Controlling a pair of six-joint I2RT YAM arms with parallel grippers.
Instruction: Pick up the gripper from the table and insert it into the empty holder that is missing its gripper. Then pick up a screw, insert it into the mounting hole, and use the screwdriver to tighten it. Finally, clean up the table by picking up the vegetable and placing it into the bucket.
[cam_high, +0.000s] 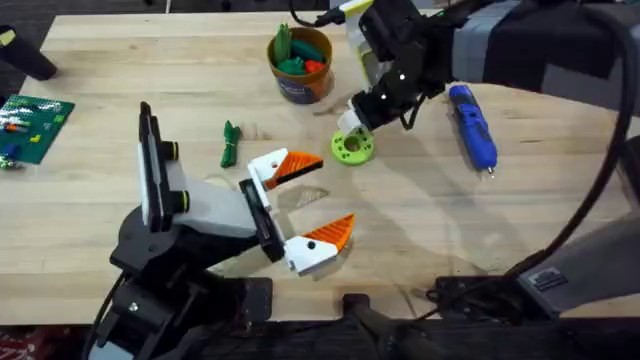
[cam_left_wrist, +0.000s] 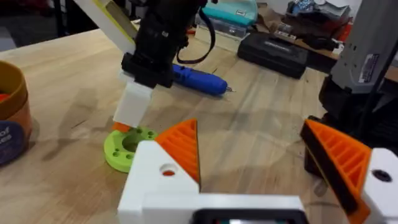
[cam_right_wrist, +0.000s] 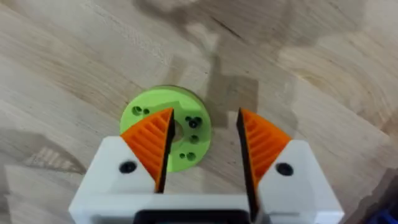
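1. My right gripper (cam_right_wrist: 202, 146) points straight down, fingers spread, one ribbed orange pad (cam_right_wrist: 152, 143) over the round green holder (cam_high: 353, 147).
2. My left gripper (cam_high: 310, 205) reaches level and well above the wooden table (cam_high: 110, 60), jaws wide apart, holding nothing.
3. The chunky blue screwdriver (cam_high: 473, 125) lies flat near my right arm.
4. The slim dark-green vegetable (cam_high: 230, 143) lies on the wood, near the round bucket (cam_high: 300, 62), which holds toy pieces.
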